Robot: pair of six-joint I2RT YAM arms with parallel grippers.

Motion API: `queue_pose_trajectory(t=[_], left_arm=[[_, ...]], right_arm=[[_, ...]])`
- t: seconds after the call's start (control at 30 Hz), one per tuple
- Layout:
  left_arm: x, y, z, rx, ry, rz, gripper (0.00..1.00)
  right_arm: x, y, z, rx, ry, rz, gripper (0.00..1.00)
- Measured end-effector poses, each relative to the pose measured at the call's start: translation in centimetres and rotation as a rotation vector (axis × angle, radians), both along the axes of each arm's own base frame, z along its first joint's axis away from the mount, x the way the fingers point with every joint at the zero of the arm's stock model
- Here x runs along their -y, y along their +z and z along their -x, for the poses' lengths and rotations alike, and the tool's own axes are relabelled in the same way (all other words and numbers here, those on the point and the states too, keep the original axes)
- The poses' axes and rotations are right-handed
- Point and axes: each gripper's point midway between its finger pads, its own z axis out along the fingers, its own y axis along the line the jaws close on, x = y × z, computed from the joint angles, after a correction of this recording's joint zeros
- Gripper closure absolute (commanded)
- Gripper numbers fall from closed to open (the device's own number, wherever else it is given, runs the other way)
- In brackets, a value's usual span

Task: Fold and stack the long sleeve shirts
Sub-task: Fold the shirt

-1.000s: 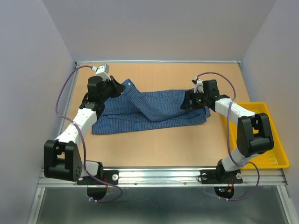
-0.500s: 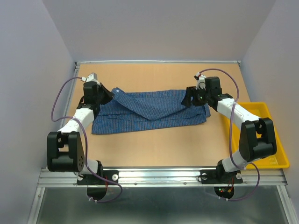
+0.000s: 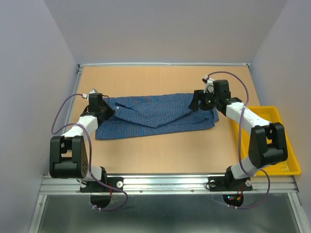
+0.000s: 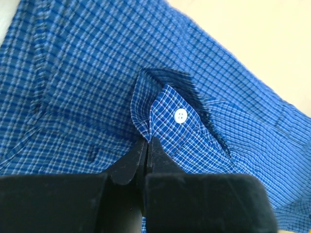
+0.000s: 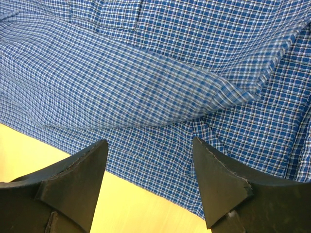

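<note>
Shirt (image 3: pixel 155 115) lies spread; low, outstretched left pincer (image 4: pixel 147 141) clamps its cuff (image 4: pixel 176 122), right pincer (image 5: pixel 149 141) hovers, jaws apart.

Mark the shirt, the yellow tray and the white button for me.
shirt (image 3: pixel 160 116), overhead view, middle of the spread cloth.
yellow tray (image 3: pixel 290 156), overhead view, bare floor near its right wall.
white button (image 4: pixel 180 115), left wrist view, centre of the button on the raised flap.

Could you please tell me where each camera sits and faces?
Top external: above and behind the arms, looking down on the table, both arms, shirt and yellow tray.
Left wrist: looks down at the shirt's white button; shut left tool pinches fabric.
Right wrist: faces shirt and table past its open right tool.
All three share the shirt.
</note>
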Motion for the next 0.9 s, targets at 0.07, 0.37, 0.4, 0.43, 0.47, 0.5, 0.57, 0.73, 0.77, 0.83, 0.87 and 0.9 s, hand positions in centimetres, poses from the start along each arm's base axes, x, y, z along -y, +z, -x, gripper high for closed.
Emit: queue_pose_trajectory(t=[0.07, 0.37, 0.4, 0.43, 0.47, 0.5, 0.57, 0.73, 0.77, 0.83, 0.87, 0.9], left_arm=[[-0.6, -0.5, 0.4, -0.026, 0.024, -0.001, 0.94], [-2.4, -2.0, 2.2, -0.124, 0.106, -0.002, 0.84], [-2.4, -2.0, 2.4, -0.131, 0.109, 0.001, 0.82], [-2.5, -2.1, 2.4, -0.132, 0.112, -0.003, 0.77], [-2.6, -2.2, 2.5, -0.135, 0.118, -0.007, 0.72], [-2.6, -2.2, 2.5, -0.137, 0.120, -0.009, 0.65], [-2.8, -2.5, 2.8, -0.144, 0.127, -0.014, 0.54], [-3.0, -2.9, 3.8, -0.168, 0.139, -0.023, 0.17], [-3.0, -2.5, 3.9, -0.162, 0.139, -0.025, 0.15], [-3.1, -0.9, 3.9, -0.117, 0.134, -0.033, 0.14], [-3.1, 0.0, 3.8, -0.087, 0.130, -0.036, 0.14], [-3.1, 0.8, 3.8, -0.063, 0.127, -0.040, 0.14]], right_arm=[[0.0, 0.0, 0.0, 0.000, 0.000, 0.000, 0.24], [0.0, 0.6, 0.0, 0.009, -0.004, -0.008, 0.24], [0.0, 0.7, 0.0, 0.012, -0.005, -0.009, 0.24], [-0.1, 0.8, 0.0, 0.013, -0.007, -0.012, 0.24], [-0.1, 0.8, 0.0, 0.012, -0.008, -0.014, 0.24], [-0.1, 0.8, 0.0, 0.011, -0.009, -0.015, 0.24], [-0.1, 0.8, 0.1, 0.007, -0.014, -0.020, 0.24], [-0.2, 0.9, 0.1, -0.011, -0.037, -0.040, 0.24], [-0.3, 0.9, 0.1, -0.014, -0.041, -0.043, 0.24], [-0.4, 0.9, 0.2, -0.028, -0.056, -0.060, 0.24], [-0.5, 1.0, 0.2, -0.032, -0.059, -0.066, 0.24], [-0.8, 1.3, 0.1, -0.035, -0.067, -0.077, 0.24]])
